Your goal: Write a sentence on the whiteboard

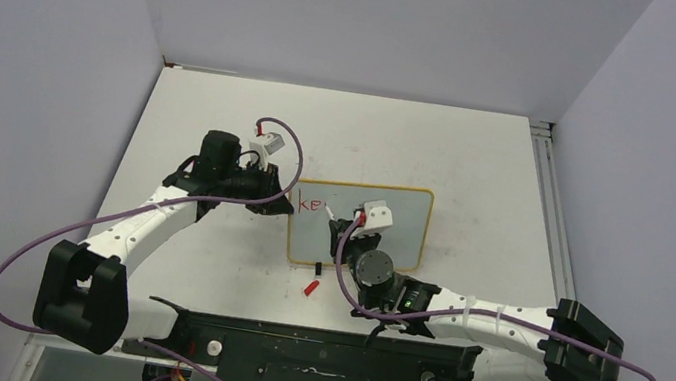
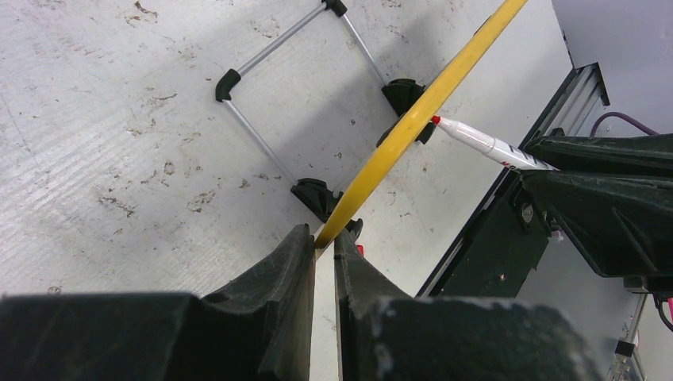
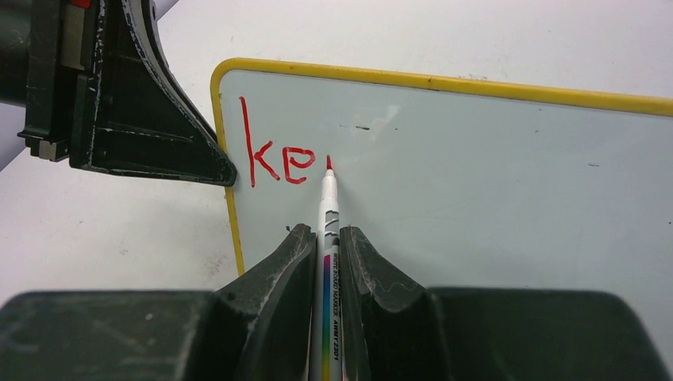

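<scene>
Top external view: two red letters written, pen tip on the board

Left of the small rectangular whiteboard (image 1: pixel 405 233), with its pale grey-white face and thin yellow rounded frame, the left arm (image 1: pixel 158 214) reaches across the scuffed white desk (image 1: pixel 480 161). The left jaws are clenched on the board's left edge. The left wrist view shows the yellow rim (image 2: pixel 413 119) pinched between the two black fingers (image 2: pixel 278 278). On the board's back side, a thin silver wire stand with black corner pieces (image 2: pixel 262 103) rests on the desk.

At the board's upper left corner stands the sentence (image 3: pixel 278 163), which reads only "ke" in red handwritten marker. Just right of those letters, the red tip of a white-barrelled marker with a rainbow stripe (image 3: pixel 328 206) touches the board's face. The right jaws are grasping that marker by its barrel, with the fingers (image 3: pixel 278 270) tight on either side. The right arm (image 1: pixel 486 324) reaches in from the board's lower right.

Just below the board's lower edge, near its left end, a small red object (image 1: pixel 310 289) lies on the desk.
</scene>
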